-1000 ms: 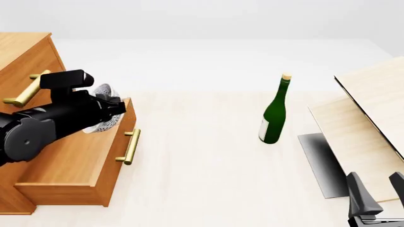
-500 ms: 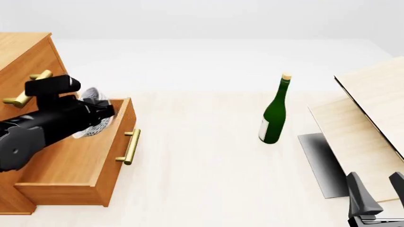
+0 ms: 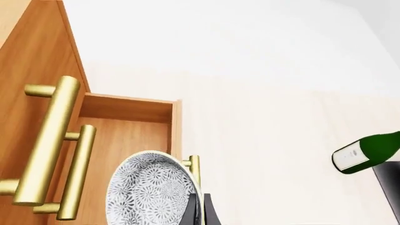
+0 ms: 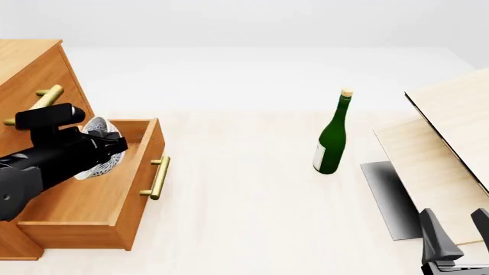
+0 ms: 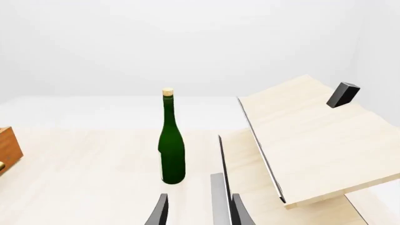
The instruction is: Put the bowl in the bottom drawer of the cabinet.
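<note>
The right gripper sits at the near right corner of the table, its fingers narrowly parted and holding nothing. Beyond it, along the right edge, stands the pale wood panel structure, with a small dark block resting on its sloped upper panel. At the near left corner, the bottom drawer of the cabinet is pulled open toward the table's centre. The left gripper hovers over the drawer's far end, its fingers closed on the rim of the bowl, which is tilted on edge above the drawer's open interior. Farther back, right of centre, the green bottle stands upright, well apart from both grippers.
</note>
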